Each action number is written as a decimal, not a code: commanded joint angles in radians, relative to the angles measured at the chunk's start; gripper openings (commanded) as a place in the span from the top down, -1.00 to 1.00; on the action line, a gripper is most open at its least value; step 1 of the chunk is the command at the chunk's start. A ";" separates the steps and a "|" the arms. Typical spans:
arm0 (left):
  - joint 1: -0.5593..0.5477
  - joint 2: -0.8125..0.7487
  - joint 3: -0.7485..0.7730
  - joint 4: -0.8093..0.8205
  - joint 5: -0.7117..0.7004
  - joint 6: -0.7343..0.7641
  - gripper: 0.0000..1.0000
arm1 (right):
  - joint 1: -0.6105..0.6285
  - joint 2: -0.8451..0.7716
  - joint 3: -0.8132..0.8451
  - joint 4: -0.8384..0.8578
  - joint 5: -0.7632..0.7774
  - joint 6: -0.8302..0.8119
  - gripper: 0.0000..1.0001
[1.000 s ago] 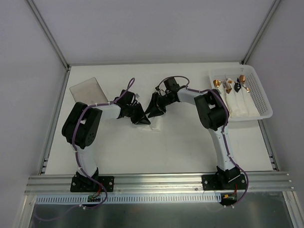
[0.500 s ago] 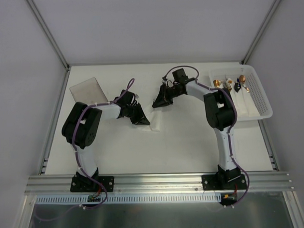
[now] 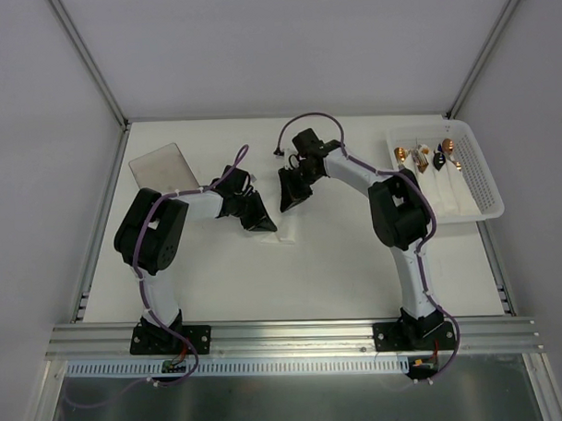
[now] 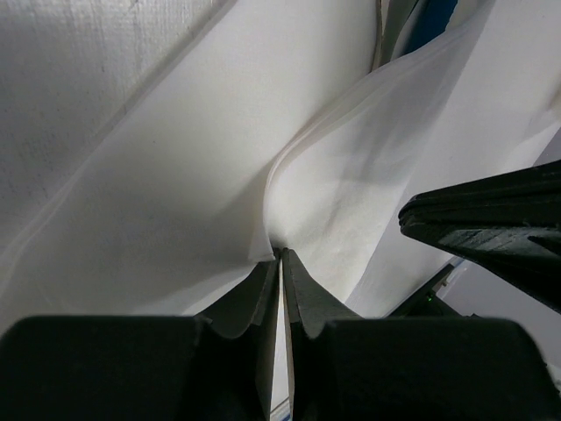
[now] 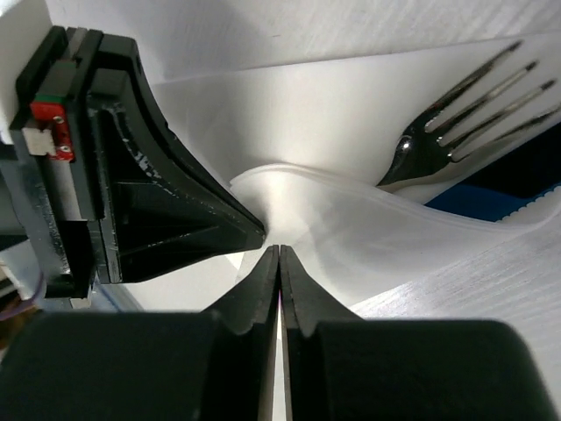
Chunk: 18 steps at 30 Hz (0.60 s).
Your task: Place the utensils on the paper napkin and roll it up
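The left gripper [image 4: 280,256] is pinching a raised fold of the paper napkin [image 4: 333,193] mid-scene. Just right, the right gripper [image 5: 279,253] is pressing its fingers together, hold unclear. With the fork [image 5: 416,153] lying underneath, rolling wants even, taut tension.

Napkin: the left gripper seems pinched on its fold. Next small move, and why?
Probably carry the pinched fold over the fork to start the roll. The right gripper's fingers are shut over the napkin, only the left gripper has jaws shut on a raised fold, and the fork lies partly under it, tines uncovered.
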 commanded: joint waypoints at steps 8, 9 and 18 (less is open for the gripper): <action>0.006 -0.023 0.008 -0.084 -0.059 0.047 0.86 | 0.068 0.001 0.082 -0.087 0.191 -0.129 0.95; 0.006 -0.024 0.008 -0.084 -0.059 0.047 0.86 | 0.070 0.012 0.086 -0.087 0.207 -0.119 0.95; 0.007 -0.043 0.009 -0.087 -0.053 0.069 0.85 | 0.073 0.096 0.111 -0.084 0.224 -0.071 0.98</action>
